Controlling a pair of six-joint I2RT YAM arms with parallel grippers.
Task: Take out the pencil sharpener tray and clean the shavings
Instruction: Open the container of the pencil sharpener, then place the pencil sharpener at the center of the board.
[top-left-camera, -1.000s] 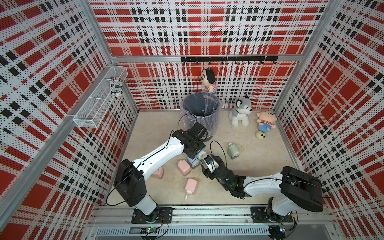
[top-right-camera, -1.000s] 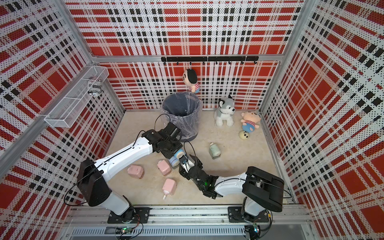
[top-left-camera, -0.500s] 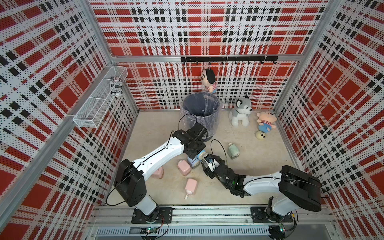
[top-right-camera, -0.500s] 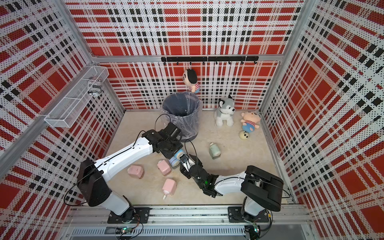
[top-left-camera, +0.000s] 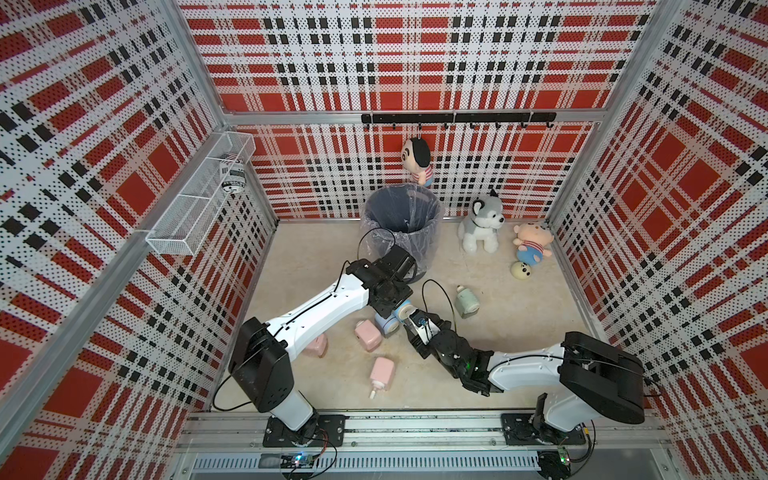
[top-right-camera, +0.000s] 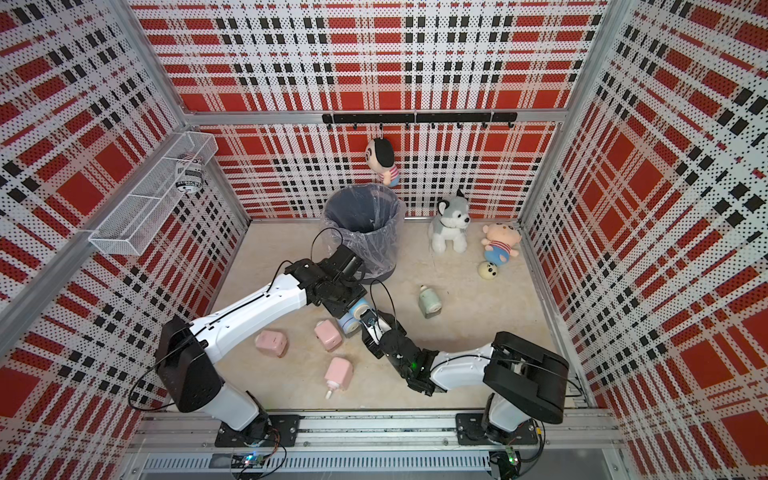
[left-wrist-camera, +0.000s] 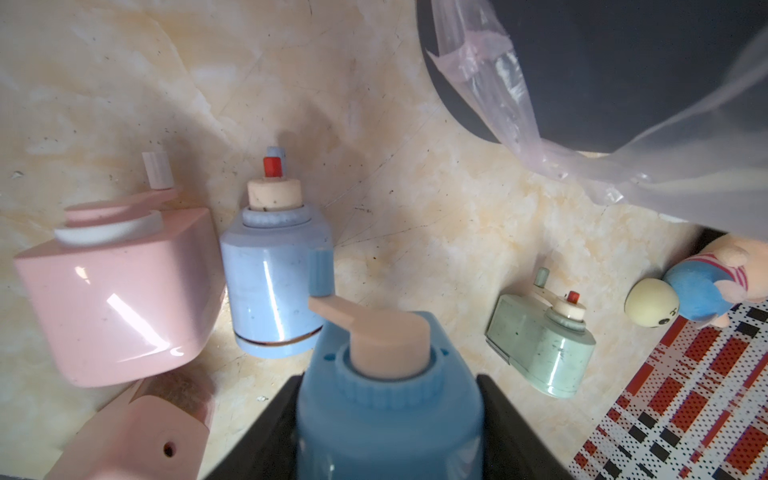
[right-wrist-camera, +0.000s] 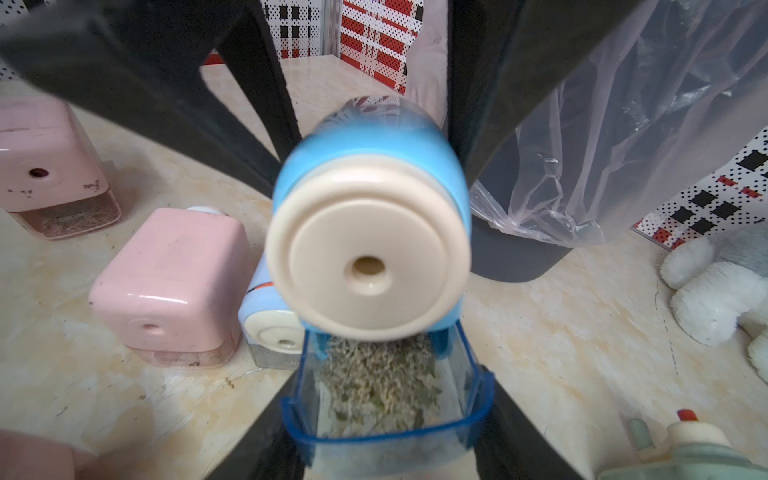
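My left gripper (left-wrist-camera: 388, 415) is shut on the body of a blue pencil sharpener (left-wrist-camera: 390, 395) with a cream crank, held above the floor. Both top views show this sharpener (top-left-camera: 405, 311) (top-right-camera: 359, 309) between the two arms. In the right wrist view its cream front face (right-wrist-camera: 370, 249) points at the camera. The clear, blue-rimmed tray (right-wrist-camera: 386, 399) sticks out from under it, full of shavings (right-wrist-camera: 378, 374). My right gripper (right-wrist-camera: 386, 415) (top-left-camera: 417, 326) is shut on the tray's two sides.
A lined grey bin (top-left-camera: 401, 224) stands just behind the left wrist. On the floor lie three pink sharpeners (top-left-camera: 368, 336) (top-left-camera: 382, 373) (top-left-camera: 316, 345), a pale blue one (top-left-camera: 386, 324) and a green one (top-left-camera: 466, 301). Plush toys (top-left-camera: 482, 226) (top-left-camera: 532, 243) sit at the back right.
My right gripper was already at the held sharpener and has closed its jaws on the tray. The left arm has stayed where it was.
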